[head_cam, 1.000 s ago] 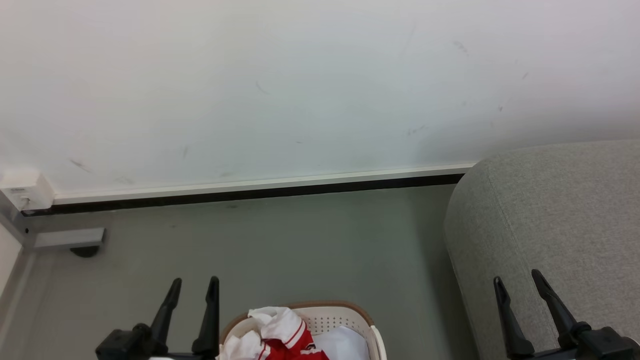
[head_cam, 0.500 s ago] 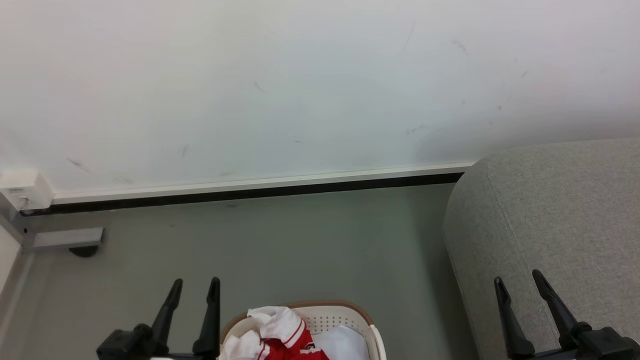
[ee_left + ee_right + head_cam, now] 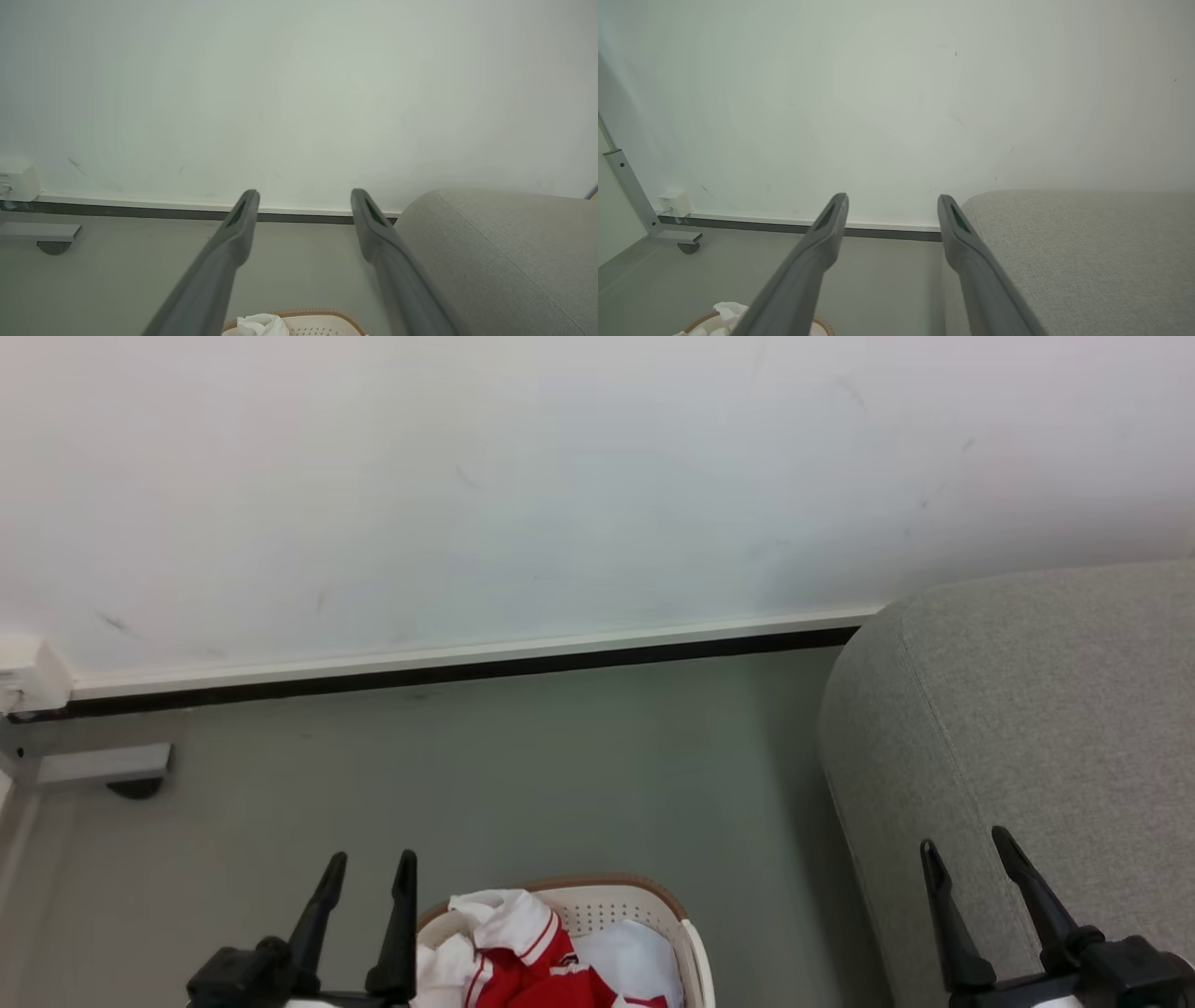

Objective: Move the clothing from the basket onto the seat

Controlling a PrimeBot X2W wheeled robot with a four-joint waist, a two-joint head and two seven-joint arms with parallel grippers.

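Both the left gripper [image 3: 372,859] and the right gripper [image 3: 963,840] stood released and empty as the head camera dipped.

Over the last second the whole head view slid upward, so the camera had tilted down while nothing on the grey floor [image 3: 560,775] moved. Slightly more of the container showed, which I judged a look before the first reach. At the left, the left gripper hung just beside the oval white perforated plastic basket [image 3: 616,913] with its brown rim band [image 3: 597,879]. Inside, the red sports garments [image 3: 527,978] with white trim lay heaped toward its left, and plain white padding [image 3: 635,957] toward its right. Across bare floor stood the large light-grey woven-fabric seat [image 3: 1027,709], with no garment on the part in view. The right gripper hovered before it.
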